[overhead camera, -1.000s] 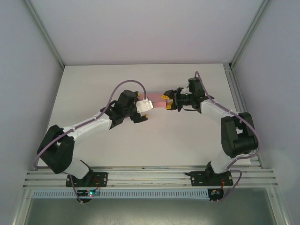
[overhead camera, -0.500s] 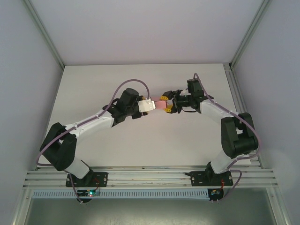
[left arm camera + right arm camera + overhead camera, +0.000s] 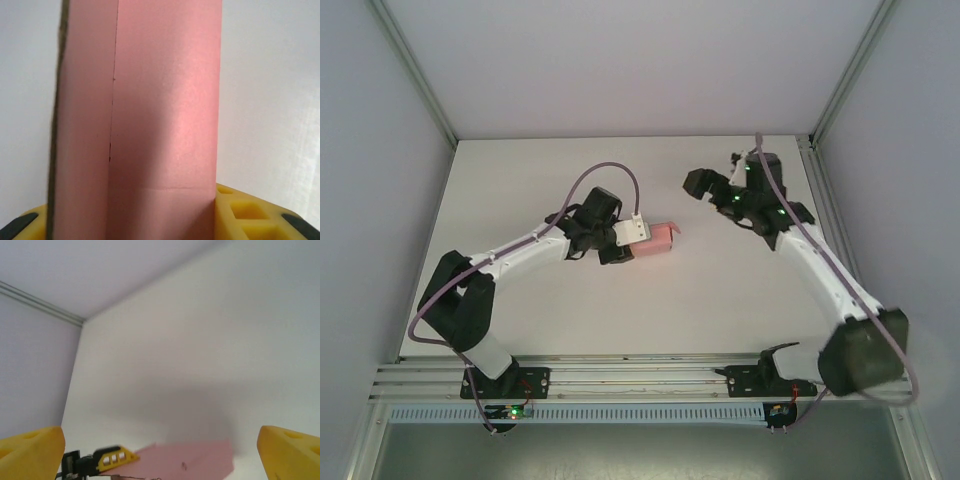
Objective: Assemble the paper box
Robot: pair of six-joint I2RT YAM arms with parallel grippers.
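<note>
**Left claw grips the pink box, right claw stands wide**

From the top camera I see the left claw (image 3: 636, 238) clamped on one end of the paper box (image 3: 658, 238), just left of the frame's middle, over the white desk (image 3: 520, 180). The box sticks out to the right of the claw. I cannot tell whether it touches the desk. The right claw (image 3: 715, 195) sits up and to the right, apart from the box, holding nothing.

On the left wrist camera the paper box (image 3: 165, 100) runs up the centre of the frame, a fold line down its left part, its lower end wedged between the yellow fingers (image 3: 245, 217).

On the right wrist camera the yellow fingertips (image 3: 30, 452) sit in the two bottom corners, spread wide. The paper box (image 3: 200, 460) lies low in the centre between them, further off, with the left claw's yellow finger at its left end.
</note>
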